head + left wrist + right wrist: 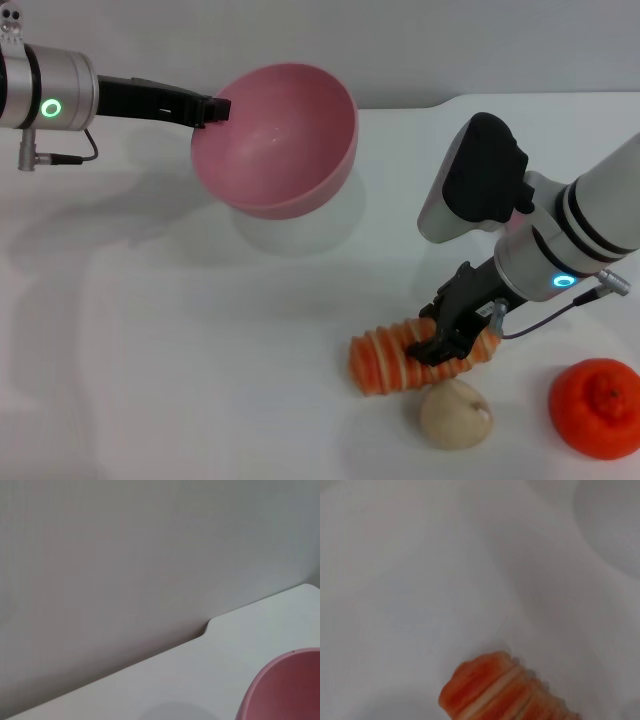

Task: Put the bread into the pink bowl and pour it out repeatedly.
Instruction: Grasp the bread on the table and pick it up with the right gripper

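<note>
Fingers of the right gripper [452,335] close across the middle of the bread [400,362] lying on the counter [180,350], so a level lift clear of the beige lump [455,413] suits, toward the empty pink bowl [280,135] that the left gripper [214,110] holds tilted, pinched at its rim.

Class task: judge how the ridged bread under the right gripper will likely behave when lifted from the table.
The bread looks segmented, so it may flex or sag beyond the right gripper, which is placed near the middle. Its rounded, elongated shape suggests it could roll if nudged sideways. The ridges probably help the grip.
</note>
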Robot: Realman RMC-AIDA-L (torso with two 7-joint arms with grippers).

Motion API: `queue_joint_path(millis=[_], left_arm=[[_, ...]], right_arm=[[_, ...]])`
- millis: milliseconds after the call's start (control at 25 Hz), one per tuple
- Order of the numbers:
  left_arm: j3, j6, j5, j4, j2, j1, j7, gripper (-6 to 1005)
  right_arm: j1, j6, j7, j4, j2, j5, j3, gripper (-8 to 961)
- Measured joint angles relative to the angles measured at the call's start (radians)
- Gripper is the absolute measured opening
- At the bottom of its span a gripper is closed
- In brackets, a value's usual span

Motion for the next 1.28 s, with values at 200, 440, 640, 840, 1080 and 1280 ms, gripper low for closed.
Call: queue_joint_path(millis=[200, 440, 640, 840, 1080, 1280], left_arm=[[0.004, -0.008, 0.000, 0.001, -0.002, 0.000, 0.001, 126], [0.003, -0.011, 0.000, 0.001, -0.003, 0.000, 0.005, 126], [0.002, -0.012, 0.000, 0.001, -0.003, 0.000, 0.005, 127], [0.000, -0.012, 0.000, 0.001, -0.003, 0.000, 0.005, 127], [0.000, -0.012, 0.000, 0.000, -0.003, 0.003, 0.006, 128], [0.000, -0.013, 0.000, -0.001, -0.003, 0.004, 0.007, 129]], right_arm=[[-0.008, 0.007, -0.007, -0.007, -0.001, 0.003, -0.001, 497], [-0.008, 0.006, -0.007, -0.015, -0.001, 0.004, 0.004, 446], [-0.008, 0.006, -0.007, -0.017, -0.002, 0.003, 0.006, 365], [-0.008, 0.006, -0.007, -0.018, -0.002, 0.004, 0.008, 318], [-0.008, 0.005, -0.007, -0.027, -0.002, 0.006, 0.007, 294], [-0.019, -0.010, 0.000, -0.076, -0.002, 0.006, 0.002, 274]])
